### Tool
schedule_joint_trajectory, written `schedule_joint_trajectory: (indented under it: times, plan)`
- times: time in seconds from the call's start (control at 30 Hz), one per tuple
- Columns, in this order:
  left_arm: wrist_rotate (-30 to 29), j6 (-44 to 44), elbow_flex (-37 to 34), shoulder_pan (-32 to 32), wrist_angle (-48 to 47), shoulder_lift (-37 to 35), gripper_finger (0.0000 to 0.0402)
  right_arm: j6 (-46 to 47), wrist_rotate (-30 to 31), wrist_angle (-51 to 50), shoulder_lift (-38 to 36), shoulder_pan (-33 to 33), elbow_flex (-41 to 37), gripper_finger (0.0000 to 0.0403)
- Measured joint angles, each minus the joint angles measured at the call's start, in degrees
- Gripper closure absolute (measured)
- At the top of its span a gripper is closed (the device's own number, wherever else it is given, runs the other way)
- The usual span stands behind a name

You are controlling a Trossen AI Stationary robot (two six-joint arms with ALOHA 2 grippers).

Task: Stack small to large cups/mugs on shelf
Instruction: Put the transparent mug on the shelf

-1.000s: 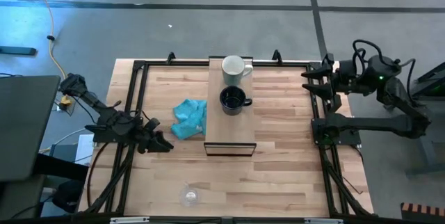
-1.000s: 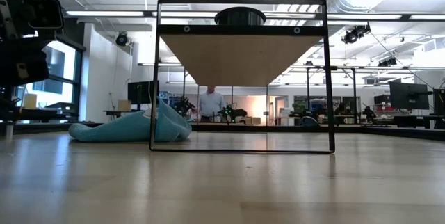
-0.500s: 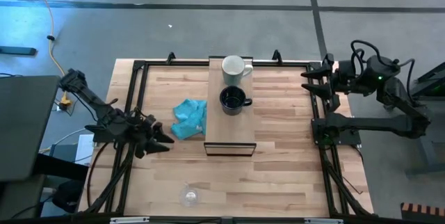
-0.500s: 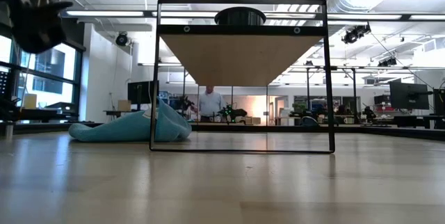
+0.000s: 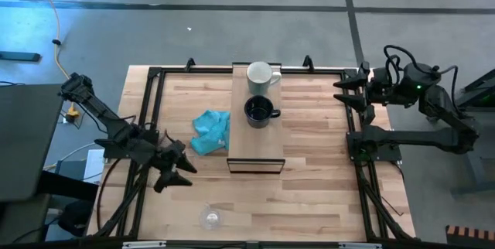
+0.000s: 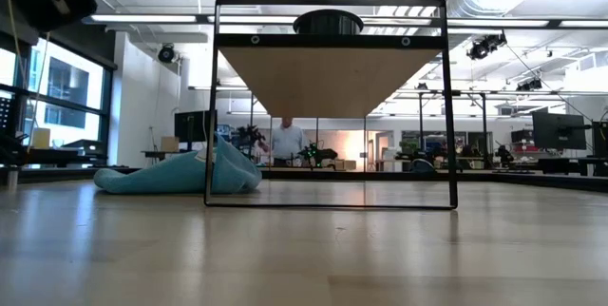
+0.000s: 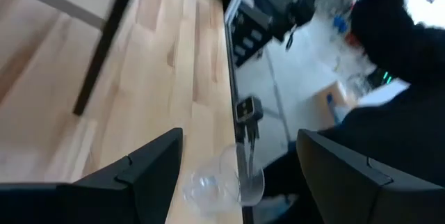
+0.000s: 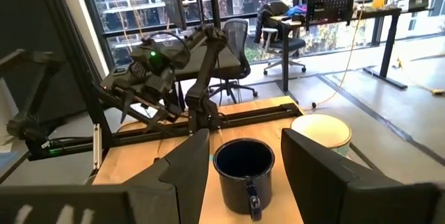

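The white mug (image 5: 261, 75) and the black mug (image 5: 260, 111) stand on the light wooden shelf (image 5: 256, 144), white at its far end, black near the middle. The clear glass cup (image 5: 210, 218) sits on the tabletop close to the near edge, left of centre. My left gripper (image 5: 178, 174) hovers open above the table's left side, pointing toward the glass cup (image 7: 219, 182), which lies ahead of its fingers and apart from them. My right gripper (image 5: 344, 91) waits open and raised at the far right, facing the black mug (image 8: 243, 172) and the white mug (image 8: 321, 132).
A crumpled teal cloth (image 5: 211, 131) lies on the table just left of the shelf, between it and my left arm. The shelf's black frame legs (image 6: 211, 106) stand on the tabletop. A black rail (image 5: 147, 117) runs along the table's edges. People and furniture show far behind.
My left gripper has risen and swung toward the table's near edge, closer to the glass cup, rolling about its own axis as it went. In the low view it has climbed almost out of the picture's top left. Its fingers have stayed open.
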Motion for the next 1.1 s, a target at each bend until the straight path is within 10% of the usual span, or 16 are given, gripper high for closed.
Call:
schedule_joint_trajectory:
  times: [0.87,1.1]
  plan:
    - [6.0,-8.1,13.3,-8.0,-0.3,27.7,0.0131,0.9,0.0,-2.7,0.0,0.0,0.0,0.0231]
    - [6.4,-25.3,13.4,-7.8,-2.0,27.9,0.0131,1.6,-0.1,-2.8,0.0,0.0,0.0,0.0231]
